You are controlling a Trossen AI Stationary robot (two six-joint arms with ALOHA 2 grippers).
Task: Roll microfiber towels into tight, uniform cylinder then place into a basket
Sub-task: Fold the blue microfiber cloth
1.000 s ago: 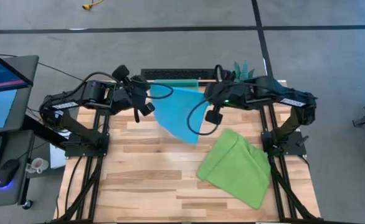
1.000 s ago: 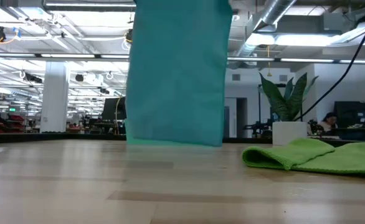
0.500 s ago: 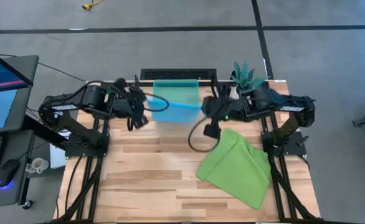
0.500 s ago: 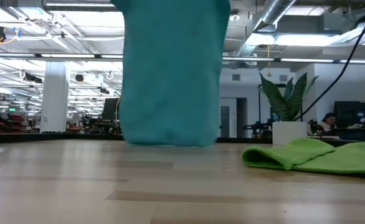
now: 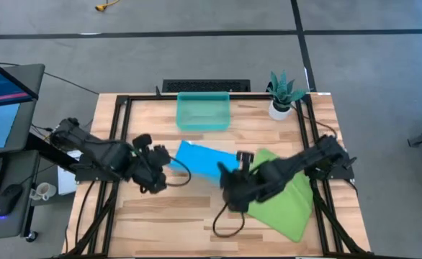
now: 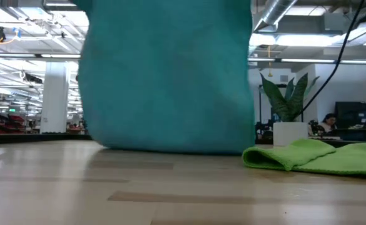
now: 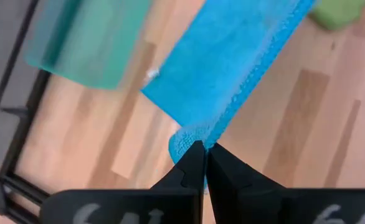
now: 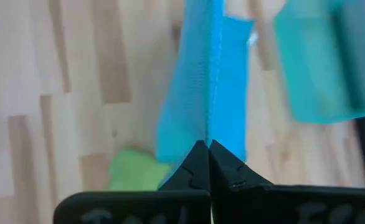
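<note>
Two grippers are stretching the blue towel (image 5: 202, 160) across mid-frame over the bench (image 5: 168, 216): the left gripper (image 7: 202, 163) and right gripper (image 8: 207, 155) are each pinching a corner, jaws clamped on cloth. It looks light and limp, likely draping unless gripped at edges. The green towel (image 5: 279, 193) is lying lower right; the basket (image 5: 203, 112) is sitting top centre.
</note>
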